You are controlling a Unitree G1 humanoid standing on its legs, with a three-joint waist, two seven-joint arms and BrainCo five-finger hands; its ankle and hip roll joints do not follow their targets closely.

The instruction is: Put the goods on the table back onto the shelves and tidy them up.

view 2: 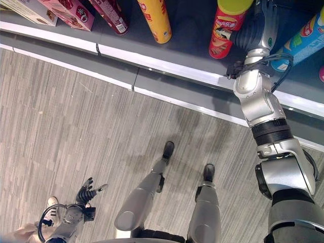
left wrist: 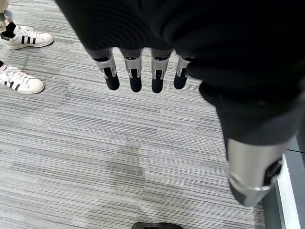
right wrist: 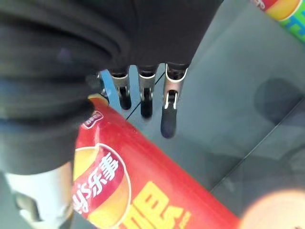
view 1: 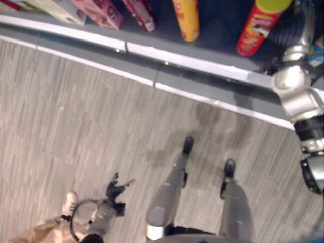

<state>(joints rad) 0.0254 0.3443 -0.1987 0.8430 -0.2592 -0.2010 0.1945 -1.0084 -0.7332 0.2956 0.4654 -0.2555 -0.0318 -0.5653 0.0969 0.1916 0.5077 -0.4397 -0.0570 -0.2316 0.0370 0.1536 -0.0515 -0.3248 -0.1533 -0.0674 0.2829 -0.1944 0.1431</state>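
The shelf (view 2: 192,35) is seen across the top of both eye views, dark-floored with a pale front rail, and on it a row of goods is stood: boxes (view 2: 66,12) at the robot's left, a yellow can (view 2: 156,20) further along, then the red can (view 2: 225,30) with its yellow-green lid, and a blue can (view 2: 304,40) standing upright beyond the right arm. The right arm is stretched up over the rail to the shelf, and the right hand (right wrist: 145,95) is placed just beside the red can, on the side toward the blue can. In the right wrist view the fingers (right wrist: 167,119) are held out nearly straight over the grey shelf floor, nothing is curled round, and the red can's side runs close under the wrist cover; whether the thumb is touching the can cannot be told. The can's long axis is upright in the eye views, so any nudge or grasp would be taken, it is judged, sideways from the hand toward the robot's left. The left hand (view 2: 86,194) is hung low by the floor (view 2: 76,116), well apart from the shelf, fingers relaxed and nothing held, as the left wrist view confirms. That view also gives a person's white shoes (left wrist: 24,62) on the floor, barely caught at the eye views' lower edge.
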